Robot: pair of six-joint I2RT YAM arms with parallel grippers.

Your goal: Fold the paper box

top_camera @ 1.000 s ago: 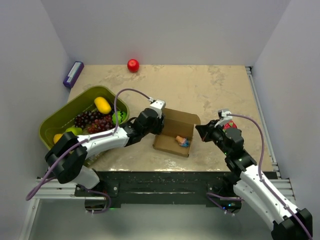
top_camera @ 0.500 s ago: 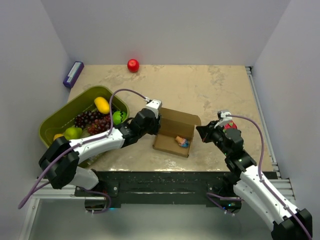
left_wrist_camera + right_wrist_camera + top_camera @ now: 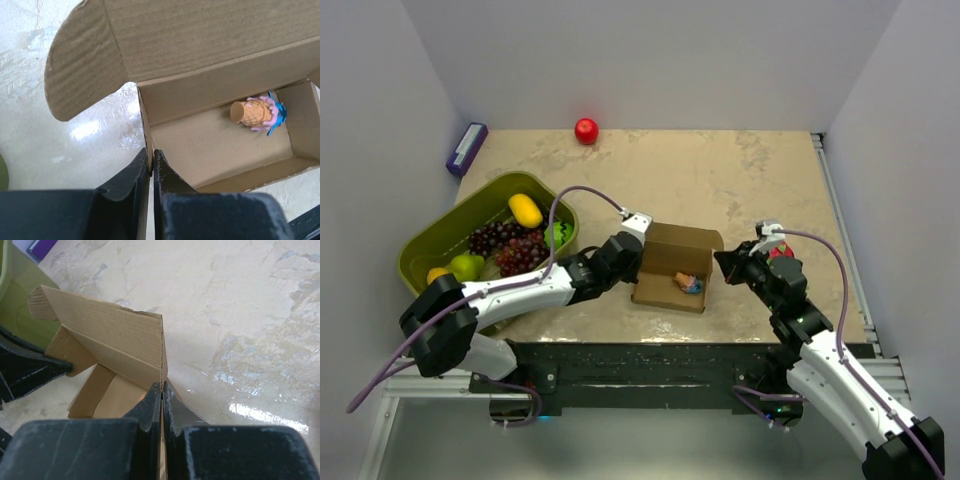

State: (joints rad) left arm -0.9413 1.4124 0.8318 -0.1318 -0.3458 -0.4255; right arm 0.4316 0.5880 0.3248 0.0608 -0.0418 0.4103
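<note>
The plain brown cardboard paper box [image 3: 676, 262] is seen open on the marbled counter [image 3: 720, 170], just right of the olive-green plastic basket [image 3: 440, 225], with its long axis running away from the basket. The left fingers [image 3: 131, 177] are closed on the wall nearest the basket, and the right fingers [image 3: 149, 410] are pinched shut on the opposite end. Half a second earlier the left fingers were parted. The box appears to have been drawn slightly further from the basket.

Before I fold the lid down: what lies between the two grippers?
The open paper box, with a toy ice-cream cone inside. The left gripper and right gripper pinch its opposite walls, as the top view shows.
</note>
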